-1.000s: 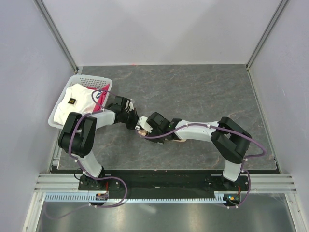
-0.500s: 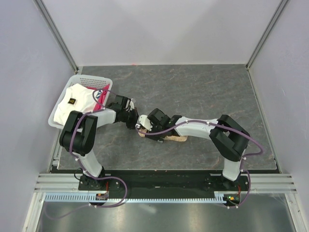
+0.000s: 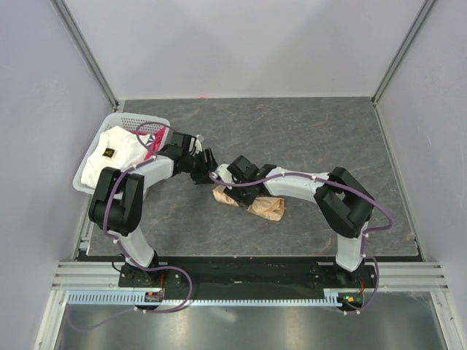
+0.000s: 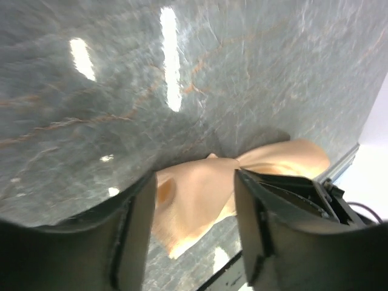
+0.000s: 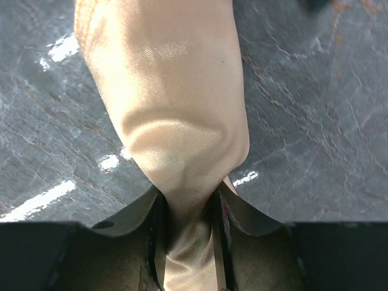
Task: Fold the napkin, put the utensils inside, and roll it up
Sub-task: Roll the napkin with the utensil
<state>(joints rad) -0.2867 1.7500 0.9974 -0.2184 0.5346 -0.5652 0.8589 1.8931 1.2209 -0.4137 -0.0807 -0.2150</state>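
The peach-tan napkin lies bunched in a short roll on the dark stone table, just right of the middle. My right gripper is at its middle; in the right wrist view the napkin narrows into the gripper, whose jaws are shut on the cloth. My left gripper hovers just up and left of that spot. In the left wrist view its jaws stand open, with the napkin on the table beyond them, not touched. The utensils are hidden.
A white basket sits at the table's left edge, holding a white cloth with a dark mark and a pink-red cloth. The left arm's elbow stands beside it. Purple-white walls enclose the table.
My left gripper opened, let go and drew back up and away from the napkin. My right gripper closed on the napkin's middle, and the roll now lies uncovered.
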